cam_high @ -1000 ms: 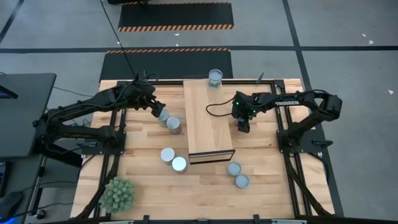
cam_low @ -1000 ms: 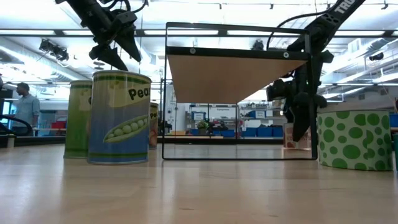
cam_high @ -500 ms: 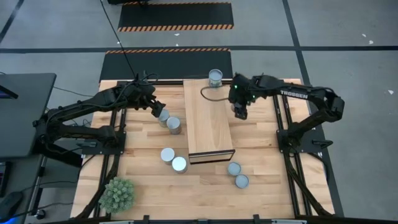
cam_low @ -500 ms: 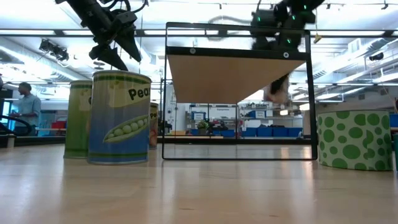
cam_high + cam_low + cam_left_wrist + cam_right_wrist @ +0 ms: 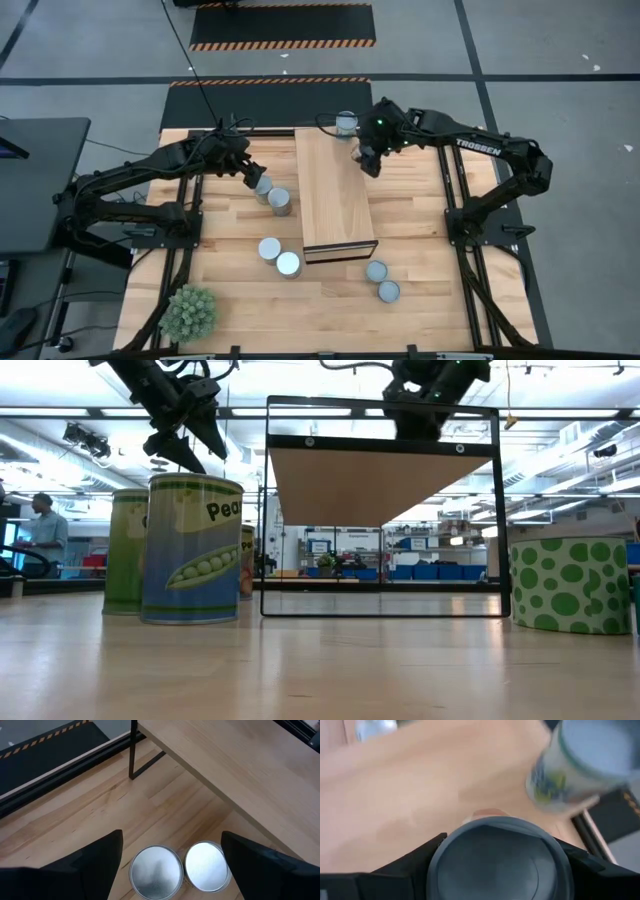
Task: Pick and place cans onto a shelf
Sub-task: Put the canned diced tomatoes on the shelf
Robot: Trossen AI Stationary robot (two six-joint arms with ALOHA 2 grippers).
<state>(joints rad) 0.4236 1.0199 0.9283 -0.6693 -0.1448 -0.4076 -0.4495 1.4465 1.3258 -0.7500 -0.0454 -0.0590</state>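
In the right wrist view we see a grey can top (image 5: pixel 502 857) filling the space between the jaws, cut off by the picture's lower edge; its sides are hidden. Beyond the jaws a second can (image 5: pixel 580 765) is blurred and clipped at the corner, its label unreadable. In the left wrist view both fingers (image 5: pixel 90 867) run out of frame, but the two can tops between them are almost whole. In the low view the shelf (image 5: pixel 380 480) hides the right gripper's (image 5: pixel 415 415) fingertips.

Two dark, jointed arms — the right arm (image 5: pixel 470 148) bears white lettering and a green light; a black cable loops from the left arm (image 5: pixel 150 170).
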